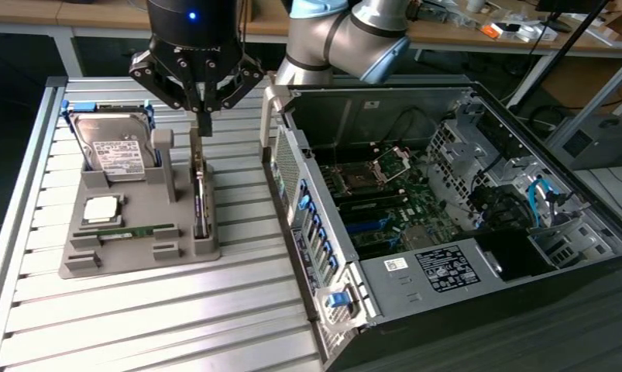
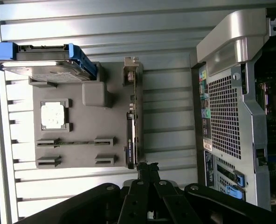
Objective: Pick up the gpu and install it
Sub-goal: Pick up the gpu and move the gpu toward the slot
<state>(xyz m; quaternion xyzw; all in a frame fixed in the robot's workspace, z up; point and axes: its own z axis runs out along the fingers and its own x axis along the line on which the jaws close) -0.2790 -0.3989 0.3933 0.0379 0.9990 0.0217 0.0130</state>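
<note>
Just above the gpu (image 1: 200, 201), tool (image 1: 203, 130) closed

Your exterior camera is sitting high and off the arm, looking steeply down across the slatted table (image 1: 135, 310), taking in the grey tray (image 1: 135, 252) on the exterior view's left and the open computer case (image 1: 393, 93) on its right. Your wrist camera is hanging much closer, facing straight down past the gripper (image 2: 147, 169). Both are sharing the tray and the case's vented rear panel (image 2: 224, 116).
</note>
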